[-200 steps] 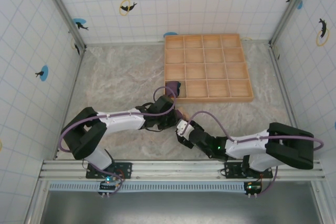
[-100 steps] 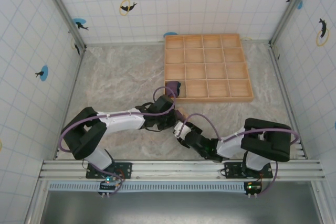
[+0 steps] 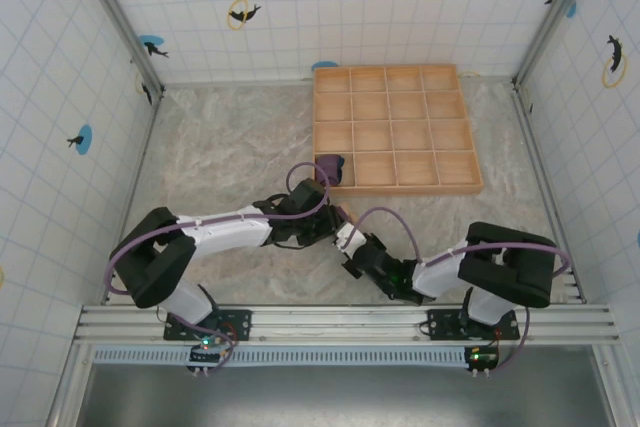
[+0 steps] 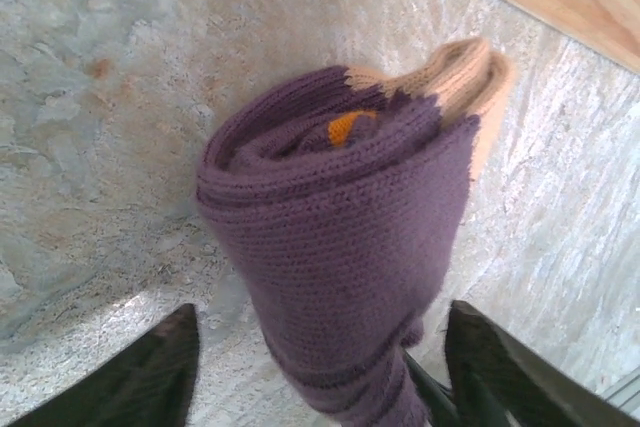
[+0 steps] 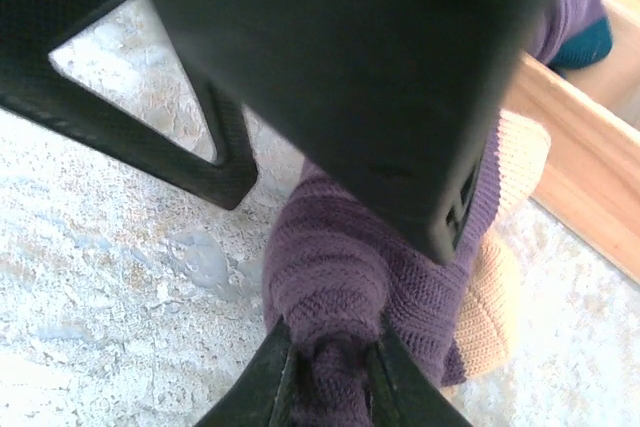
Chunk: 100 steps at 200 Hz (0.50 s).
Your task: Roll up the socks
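A rolled dark purple sock (image 4: 340, 237) with a tan toe (image 4: 465, 77) and a bit of orange showing lies on the marble table. My left gripper (image 4: 325, 372) is open, one finger on each side of the roll with gaps on both sides. My right gripper (image 5: 333, 379) is shut on the sock's purple cuff end (image 5: 330, 287). In the top view both grippers, left (image 3: 322, 228) and right (image 3: 347, 244), meet over this sock (image 3: 343, 215), mostly hiding it. A second purple bundle (image 3: 330, 167) sits in the tray's near-left compartment.
The wooden grid tray (image 3: 396, 127) stands just beyond the grippers; its near edge (image 5: 580, 197) lies close to the sock. The left gripper's black body (image 5: 350, 47) hangs right above the right gripper. Tiled walls enclose the table, with open marble to the left (image 3: 220, 147).
The right arm's elbow has swung in from the right and folded, while its gripper stayed at the sock. The left gripper has shifted slightly.
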Available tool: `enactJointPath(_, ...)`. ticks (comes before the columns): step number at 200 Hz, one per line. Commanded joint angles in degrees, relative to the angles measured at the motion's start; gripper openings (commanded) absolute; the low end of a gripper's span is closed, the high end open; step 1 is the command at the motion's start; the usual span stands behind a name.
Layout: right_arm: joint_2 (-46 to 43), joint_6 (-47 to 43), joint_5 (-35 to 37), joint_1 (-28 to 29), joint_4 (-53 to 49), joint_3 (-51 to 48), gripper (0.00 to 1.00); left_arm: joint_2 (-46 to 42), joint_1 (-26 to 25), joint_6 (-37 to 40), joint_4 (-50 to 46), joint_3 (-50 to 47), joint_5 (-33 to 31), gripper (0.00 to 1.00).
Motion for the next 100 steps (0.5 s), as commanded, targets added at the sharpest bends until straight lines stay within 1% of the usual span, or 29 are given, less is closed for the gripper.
enactJointPath(1,-2.5,9.9,-11.1,-5.4,-8.3,-1.4,0.02,-3.2,-1.2,1.9,-0.1,0.1,1.3,0.71)
enactJointPath(11,-3.5,13.7,-14.9,-7.6,-10.1,-1.3,0.0,-4.0,-1.2,2.3,0.7,0.0,0.5,0.74)
enactJointPath(29,-5.1,19.5,-21.1,-11.4,-11.5,-2.1,0.0,-5.5,-1.2,3.0,2.9,-0.6,-0.2,0.74)
enactJointPath(65,-6.7,28.6,-31.8,-18.0,-8.4,-6.3,0.0,-7.4,-1.2,3.8,10.2,-4.5,-1.6,0.73)
enactJointPath(85,-5.6,32.4,-36.3,-20.9,-6.2,-7.7,0.0,-6.0,-1.1,4.5,12.0,-5.1,-1.3,0.72)
enactJointPath(100,-4.8,34.0,-37.4,-21.8,-5.8,-8.0,0.0,-4.5,-1.1,4.6,13.5,-5.1,-0.5,0.71)
